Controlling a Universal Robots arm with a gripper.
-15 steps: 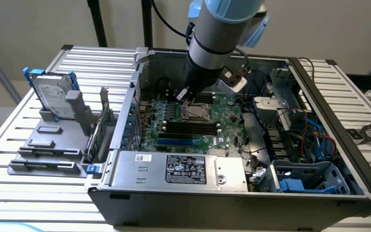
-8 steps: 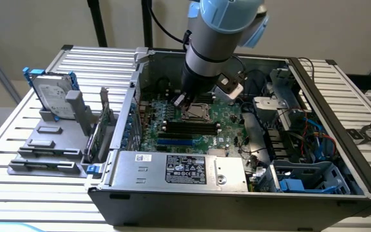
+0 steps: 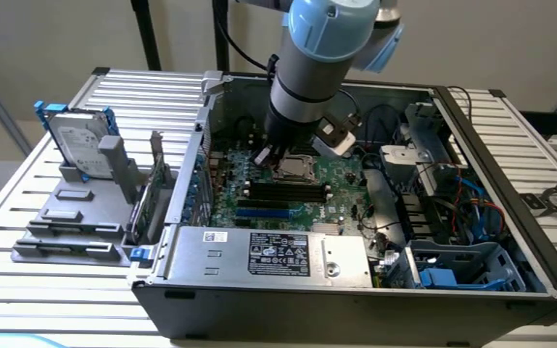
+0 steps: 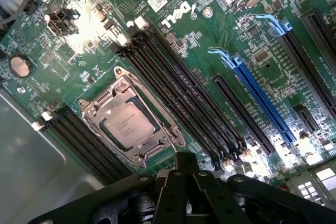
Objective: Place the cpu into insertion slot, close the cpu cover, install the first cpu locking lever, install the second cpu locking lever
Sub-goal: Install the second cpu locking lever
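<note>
Exterior view: the open computer case [image 3: 510, 217] lies on a slatted table [image 3: 27, 210], and the arm [image 3: 312, 65] reaches down into it from above. Around the arm's end the room is narrow: the case wall stands on the exterior view's left, a bundle of cables [image 3: 394, 167] and a metal bracket on the exterior view's right, and the silver power supply box [image 3: 269, 254] lies along the near side.

In the wrist view the cpu [image 4: 128, 125] is a small square chip with a silvery-grey top and faint print. It sits flat inside the insertion slot [image 4: 84, 103] on the green motherboard [image 4: 210, 40], and the cpu cover [image 4: 157, 106] lies down around it as a metal frame, its window showing the chip. Long black memory slots [image 4: 178, 93] run just beside the socket.

The gripper [image 4: 181, 174] has its black fingers pressed together and holds nothing. It is above the board, near one corner of the socket, not touching the chip.
</note>
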